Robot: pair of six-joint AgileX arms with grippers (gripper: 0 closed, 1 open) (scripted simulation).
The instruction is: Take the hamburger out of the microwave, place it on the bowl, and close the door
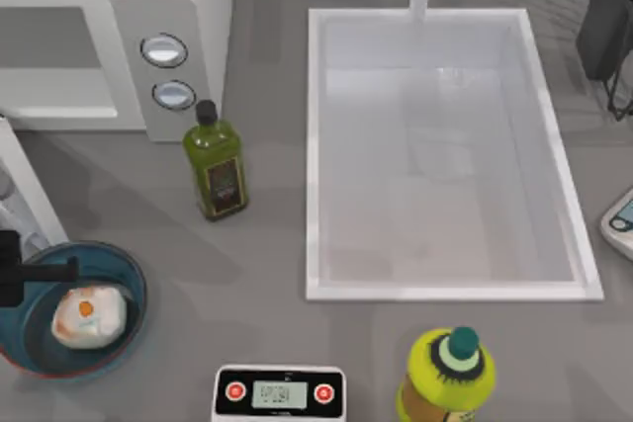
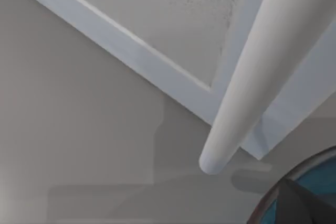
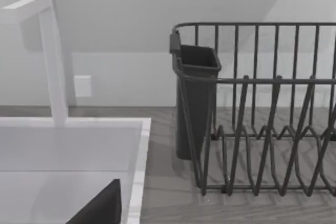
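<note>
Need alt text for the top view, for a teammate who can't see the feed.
The hamburger sits in the blue bowl at the table's front left, a dark left-arm part at the edge beside it. Behind, the microwave is empty, its door open. An olive oil bottle stands left of the sink.

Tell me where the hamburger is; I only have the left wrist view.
Observer: The hamburger lies in the bowl, at the table's front left in the top view.
Operator: Report the microwave door.
Observer: The door stands open, swung out from the microwave toward the bowl.
Operator: Place the grippers.
Observer: The left gripper hangs at the bowl's left rim; the right gripper idles by the sink.
</note>
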